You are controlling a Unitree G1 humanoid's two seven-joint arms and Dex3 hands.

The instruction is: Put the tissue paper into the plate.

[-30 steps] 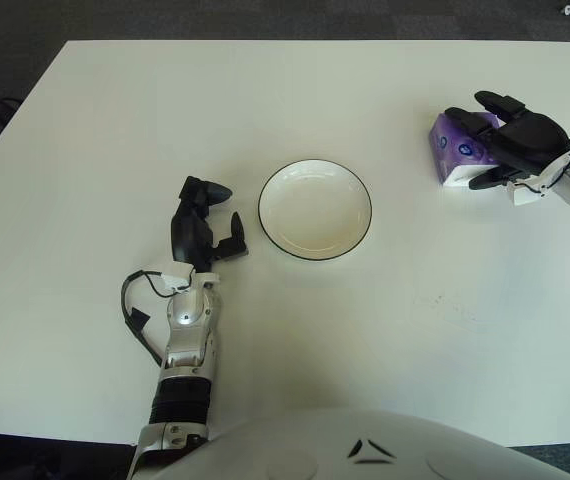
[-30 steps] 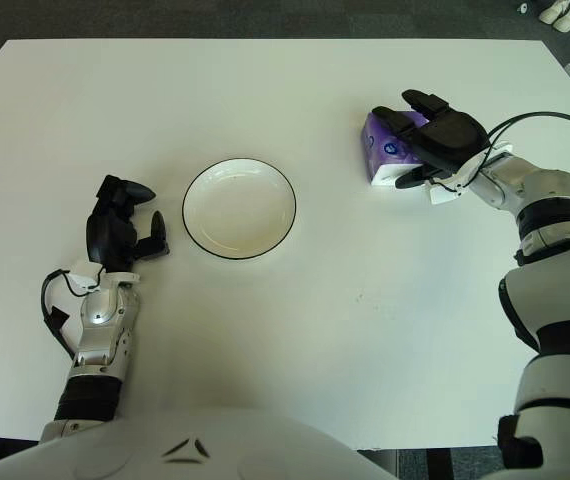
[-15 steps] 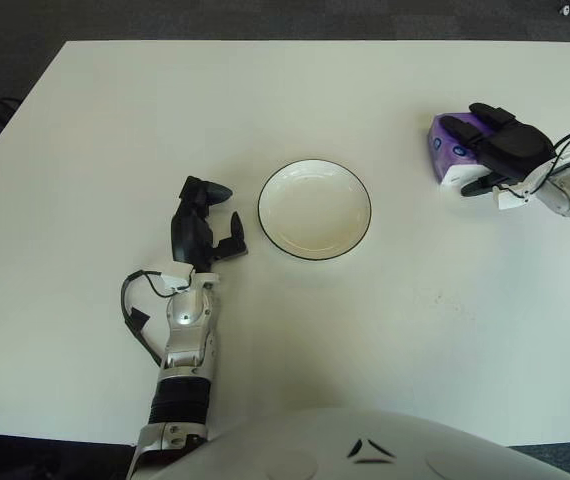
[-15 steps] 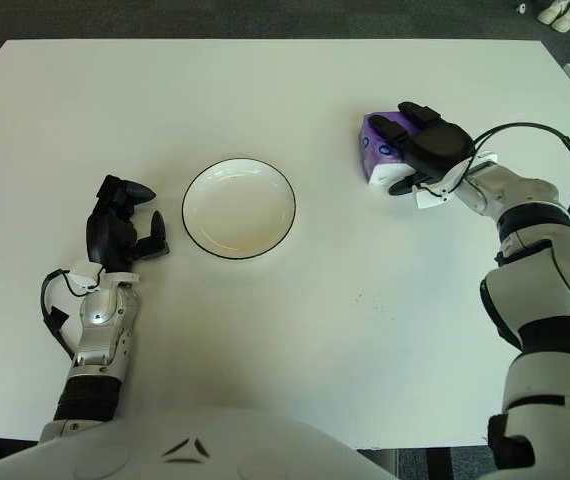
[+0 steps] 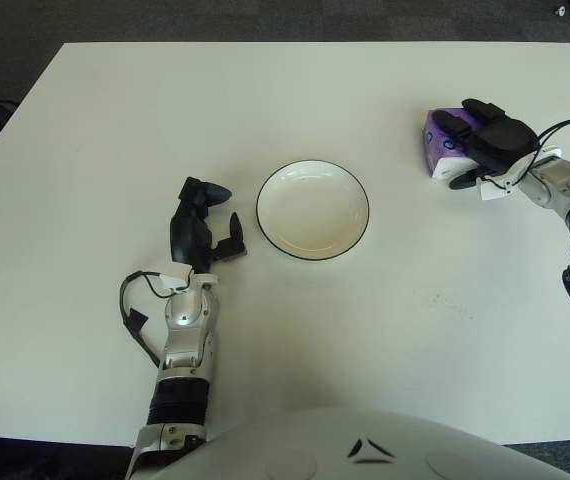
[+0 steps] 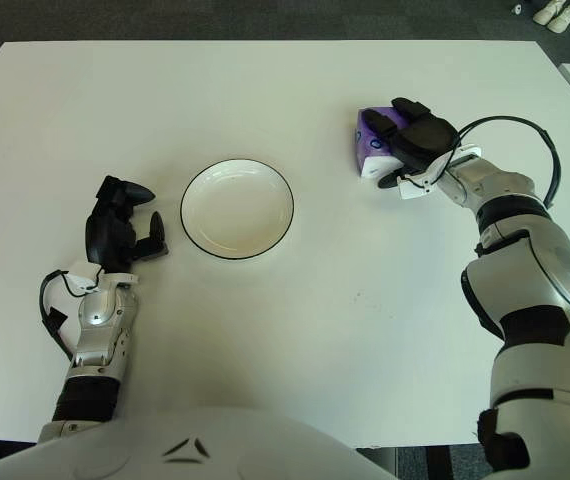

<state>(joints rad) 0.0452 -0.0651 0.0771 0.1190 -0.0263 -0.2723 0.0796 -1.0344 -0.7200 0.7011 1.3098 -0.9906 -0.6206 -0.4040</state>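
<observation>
Item: plate (image 5: 313, 210). Round, shallow, cream-white with a thin dark rim, glazed and smooth by the look of it. Nothing lies in it. It sits on the white table (image 5: 265, 100), and every other entry is placed relative to it.

Item: tissue paper (image 6: 368, 148). A small purple pack with a white printed end, soft-sided and plastic-wrapped as far as I can judge. It is to the right of the plate and a little farther back, well apart from it, so the task is not yet done.

Item: my right hand (image 6: 417, 142). Black, three-fingered, draped over the pack from its right side. My fingers (image 6: 407, 110) fold across its top and my thumb shows at the near edge; I judge this a closing grasp from above, taken so the soft pack can be lifted without crushing. I cannot tell whether the pack has left the table.

Item: my left hand (image 5: 201, 226). Black, idle, just beside the plate on its left, fingers loosely curled and holding nothing. It is kept out of the carrying path, I judge.
</observation>
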